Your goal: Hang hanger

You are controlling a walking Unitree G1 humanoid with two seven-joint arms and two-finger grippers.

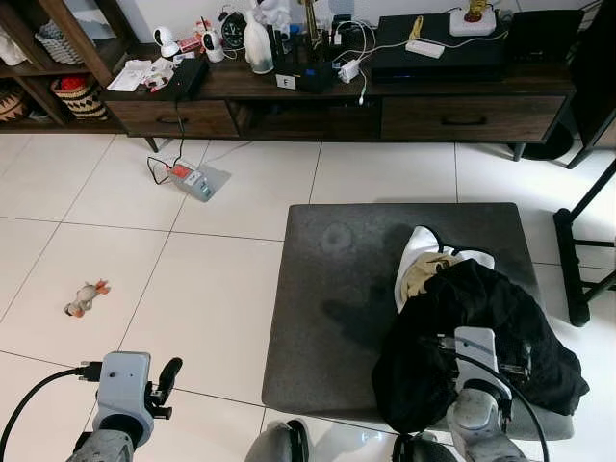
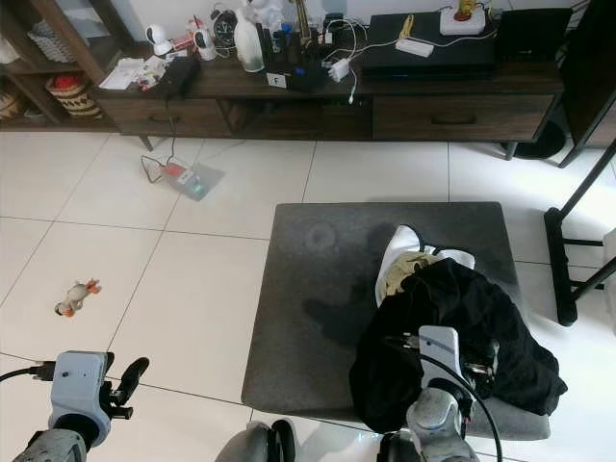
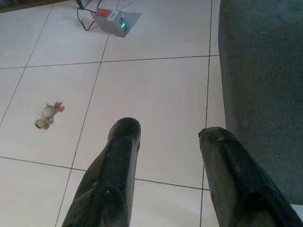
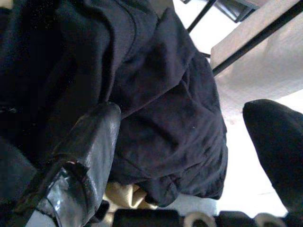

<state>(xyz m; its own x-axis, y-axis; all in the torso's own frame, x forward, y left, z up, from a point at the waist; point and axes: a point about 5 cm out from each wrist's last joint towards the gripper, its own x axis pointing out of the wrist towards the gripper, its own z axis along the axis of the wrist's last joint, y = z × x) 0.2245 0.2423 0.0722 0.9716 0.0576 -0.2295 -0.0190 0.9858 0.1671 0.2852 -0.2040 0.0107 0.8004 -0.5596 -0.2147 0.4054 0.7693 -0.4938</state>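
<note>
1. Hanger: cannot be made out; a black garment [image 1: 481,327] lies heaped on the near right part of a low dark grey bench [image 1: 337,289], and any hanger would be hidden in or under that heap.
2. White garment [image 1: 416,252] with a beige piece [image 1: 428,272]: tucked at the far edge of the black heap, partly covered by it.
3. Right tool [image 4: 189,142]: over the black garment; jaws stand wide apart, one finger [image 4: 90,142] against the cloth, the other out past its edge; nothing gripped.
4. Left tool [image 3: 168,156]: low at the robot's left, over the white tile floor [image 1: 192,289] just beside the bench edge; jaws wide apart, holding nothing.
5. Small toy animal [image 1: 85,298]: on the floor, well left of the bench.
6. Grey power box [image 1: 192,181] with a cable: on the floor near the cabinet.
7. Long dark wooden TV cabinet [image 1: 385,106]: against the far wall, its top crowded with bottles, a clock, cables and a power strip.
8. Black metal stand [image 1: 582,241]: on the floor, right of the bench.
</note>
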